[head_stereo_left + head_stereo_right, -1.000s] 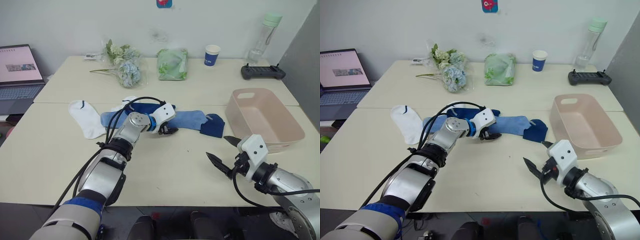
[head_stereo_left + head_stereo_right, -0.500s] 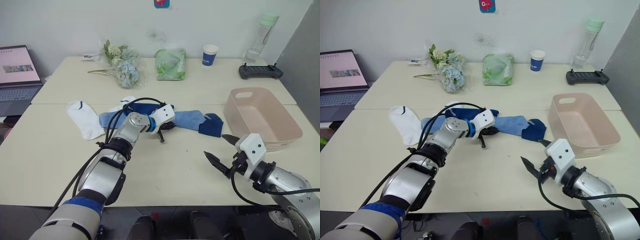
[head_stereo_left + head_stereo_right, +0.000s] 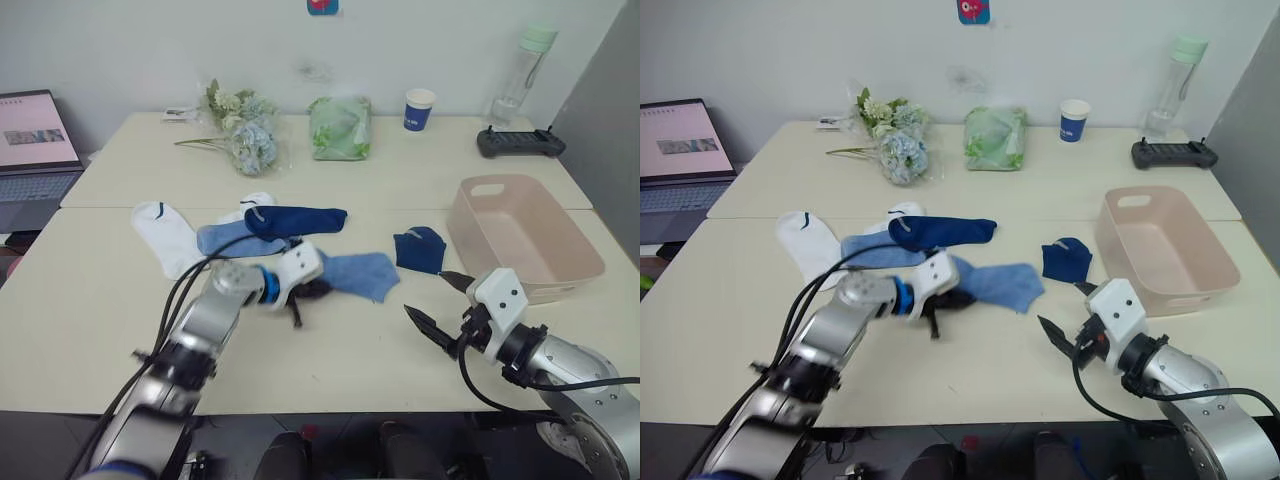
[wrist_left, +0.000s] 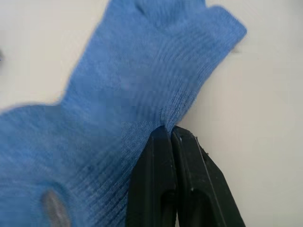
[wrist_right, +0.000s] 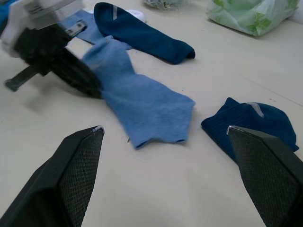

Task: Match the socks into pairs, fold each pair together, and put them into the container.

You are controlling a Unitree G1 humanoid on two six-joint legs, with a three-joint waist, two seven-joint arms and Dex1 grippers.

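My left gripper (image 3: 296, 301) is shut on the edge of a light blue sock (image 3: 356, 272), which lies spread on the table; in the left wrist view the black fingers (image 4: 163, 156) pinch the sock's (image 4: 142, 71) hem. A second light blue sock (image 3: 222, 239) lies under a navy sock (image 3: 296, 218). Another navy sock (image 3: 420, 248) sits bunched near the pink container (image 3: 560, 262). A white sock (image 3: 160, 235) lies at the left, and another white one (image 3: 256, 203) peeks out behind the navy sock. My right gripper (image 3: 440, 306) hovers open at the front right with nothing between its fingers.
On the far table stand a blue-and-white paper cup (image 3: 420, 108), a bottle (image 3: 522, 70), a black controller (image 3: 520, 143), a green bag (image 3: 342, 128) and a bunch of flowers (image 3: 240, 135). A laptop (image 3: 35, 140) sits at the far left.
My left gripper shut on the light blue sock and dragged it toward the near edge, off the bunched navy sock. The right arm stayed put.
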